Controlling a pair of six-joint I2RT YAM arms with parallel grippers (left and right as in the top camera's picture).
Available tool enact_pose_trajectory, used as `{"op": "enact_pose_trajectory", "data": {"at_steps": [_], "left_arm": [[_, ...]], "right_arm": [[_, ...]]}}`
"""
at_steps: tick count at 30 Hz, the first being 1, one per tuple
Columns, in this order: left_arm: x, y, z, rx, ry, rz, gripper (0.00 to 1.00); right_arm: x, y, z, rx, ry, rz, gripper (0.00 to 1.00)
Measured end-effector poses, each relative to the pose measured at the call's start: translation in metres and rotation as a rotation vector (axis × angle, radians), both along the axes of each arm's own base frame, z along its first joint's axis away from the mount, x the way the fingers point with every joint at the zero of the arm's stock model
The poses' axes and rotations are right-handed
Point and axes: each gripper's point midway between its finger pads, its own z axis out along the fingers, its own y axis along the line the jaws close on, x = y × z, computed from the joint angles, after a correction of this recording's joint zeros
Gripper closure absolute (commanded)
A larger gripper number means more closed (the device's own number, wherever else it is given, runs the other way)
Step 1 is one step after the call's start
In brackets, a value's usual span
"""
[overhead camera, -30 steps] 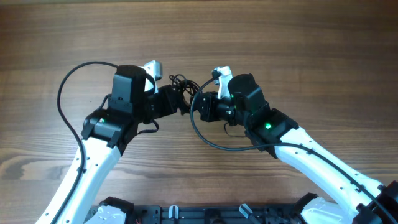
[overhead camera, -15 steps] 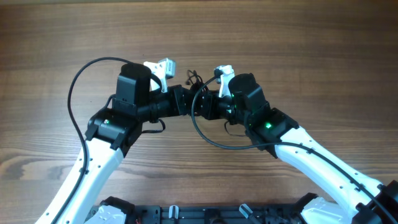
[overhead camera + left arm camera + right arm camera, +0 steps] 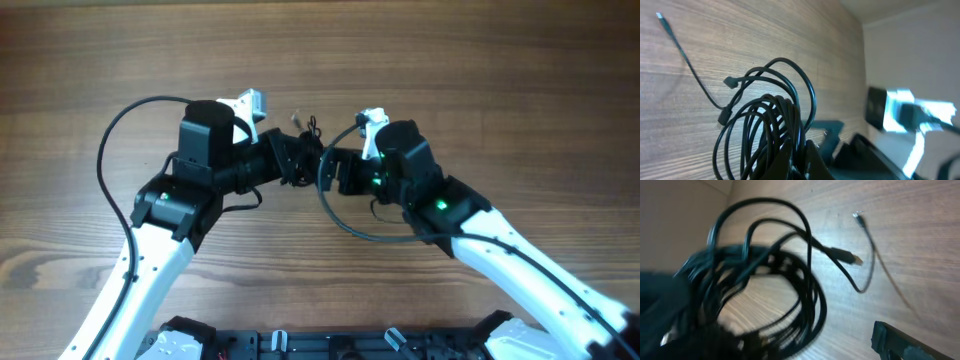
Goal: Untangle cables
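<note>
A bundle of black cables point(image 3: 306, 137) hangs between the two arms above the wooden table. My left gripper point(image 3: 298, 160) is shut on it. In the left wrist view the coils point(image 3: 765, 115) rise from between the pinched fingers of that gripper point(image 3: 798, 141), and a loose plug end point(image 3: 660, 16) trails onto the wood. My right gripper point(image 3: 334, 171) stands open just right of the bundle. In the right wrist view the blurred coils point(image 3: 770, 280) hang left of its one visible finger point(image 3: 892, 337). Two connector ends point(image 3: 855, 259) dangle off the coils.
Each arm's own black supply cable loops out beside it, one at the left point(image 3: 105, 165) and one below the right wrist point(image 3: 345, 220). Bare wooden table point(image 3: 480, 70) lies all round. The arm bases sit at the front edge point(image 3: 300, 345).
My right gripper has opened, let go of the bundle and drawn back slightly to the right. The left gripper carried the bundle right and away from the front edge, still shut on it.
</note>
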Motion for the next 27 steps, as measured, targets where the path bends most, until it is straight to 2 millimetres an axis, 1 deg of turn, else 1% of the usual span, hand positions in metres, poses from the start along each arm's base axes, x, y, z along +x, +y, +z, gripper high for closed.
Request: {"op": "enact_pose_trajectory", "data": {"at_steps": [3, 4, 7, 9, 11, 14, 17, 23, 27], "left_arm": [[0.003, 0.004, 0.000, -0.016, 0.021, 0.032, 0.96], [0.004, 0.006, 0.000, -0.016, 0.020, 0.036, 0.96], [0.001, 0.003, 0.001, 0.008, -0.024, -0.027, 0.96], [-0.007, -0.002, 0.001, 0.031, -0.071, -0.119, 0.96], [-0.020, -0.007, -0.003, 0.066, -0.117, -0.242, 0.96], [-0.038, -0.009, -0.013, 0.126, -0.161, -0.384, 0.96], [-0.049, -0.009, -0.019, 0.180, -0.222, -0.493, 0.96], [-0.053, -0.010, -0.019, 0.253, -0.377, -0.625, 0.96], [-0.049, -0.007, -0.022, 0.308, -0.425, -0.645, 0.96]], "right_arm": [[-0.012, -0.012, 0.003, -0.031, 0.021, -0.015, 0.00], [-0.014, -0.020, 0.003, -0.056, 0.018, -0.034, 0.00], [-0.017, -0.030, -0.004, -0.141, -0.010, -0.018, 0.00], [-0.016, -0.031, -0.005, -0.215, -0.098, 0.064, 0.00], [-0.018, -0.032, -0.008, -0.297, -0.186, 0.163, 0.00], [-0.022, -0.036, -0.013, -0.414, -0.300, 0.305, 0.00], [-0.024, -0.036, -0.015, -0.485, -0.391, 0.411, 0.00], [-0.032, -0.030, -0.014, -0.538, -0.525, 0.586, 0.00], [-0.036, -0.026, -0.013, -0.544, -0.585, 0.664, 0.00]]}}
